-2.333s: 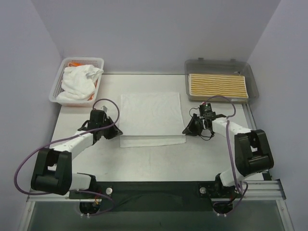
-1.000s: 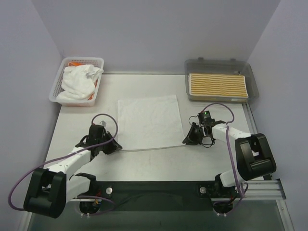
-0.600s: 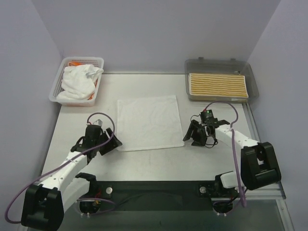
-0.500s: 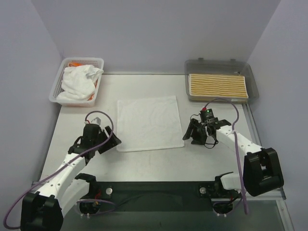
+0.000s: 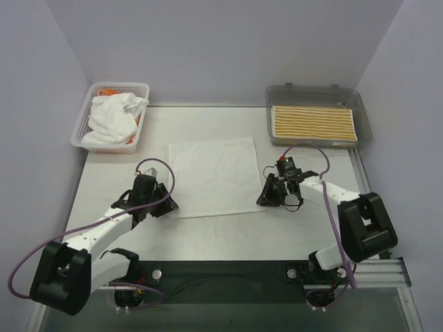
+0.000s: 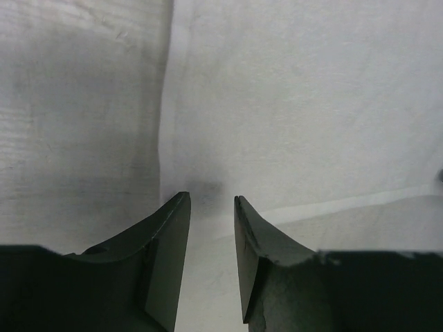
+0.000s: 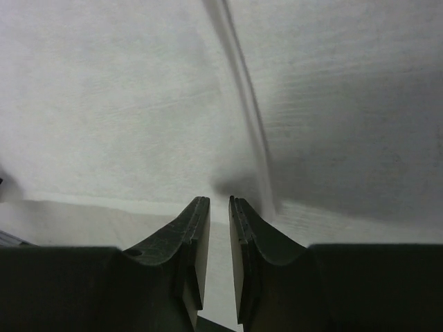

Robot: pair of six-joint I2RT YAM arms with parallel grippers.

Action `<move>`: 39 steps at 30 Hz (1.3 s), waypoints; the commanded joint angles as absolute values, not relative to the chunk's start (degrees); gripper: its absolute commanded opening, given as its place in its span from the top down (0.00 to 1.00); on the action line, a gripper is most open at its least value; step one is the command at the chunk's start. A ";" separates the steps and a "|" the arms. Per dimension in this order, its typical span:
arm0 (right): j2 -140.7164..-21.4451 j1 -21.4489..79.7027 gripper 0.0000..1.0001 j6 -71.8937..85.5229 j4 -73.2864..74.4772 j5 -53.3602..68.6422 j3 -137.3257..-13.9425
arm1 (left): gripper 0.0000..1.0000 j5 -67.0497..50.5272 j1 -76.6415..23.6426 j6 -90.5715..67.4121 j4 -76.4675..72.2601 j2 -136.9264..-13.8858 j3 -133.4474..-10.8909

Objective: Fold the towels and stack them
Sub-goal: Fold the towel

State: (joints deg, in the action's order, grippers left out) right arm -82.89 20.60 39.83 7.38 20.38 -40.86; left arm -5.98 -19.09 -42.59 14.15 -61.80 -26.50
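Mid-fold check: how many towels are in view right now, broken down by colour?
Flat white towel: 1
Crumpled white towel in basket: 1, maybe more
Orange towel, mostly buried: 1
Yellow-striped towel in tray: 1
Total: 4 towels visible

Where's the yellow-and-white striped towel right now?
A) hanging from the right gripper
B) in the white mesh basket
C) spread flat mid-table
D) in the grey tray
D: the striped towel lies folded flat in the grey tray at the far right. The white mesh basket holds a crumpled white towel, and the towel spread mid-table is plain white.
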 commanded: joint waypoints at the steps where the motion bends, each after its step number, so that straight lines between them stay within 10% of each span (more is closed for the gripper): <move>1: -86.04 19.87 0.81 40.78 6.24 21.18 -37.97 | 0.58 -5.98 -19.25 -45.08 7.83 -62.84 -22.34; 23: -60.47 15.38 0.76 37.62 19.60 25.84 -33.11 | 0.49 -7.39 -22.85 -52.65 26.65 -34.54 -24.77; 39: -90.69 16.87 0.66 33.57 7.39 25.84 -53.27 | 0.48 -7.56 -22.85 -47.63 -3.69 -79.45 -41.93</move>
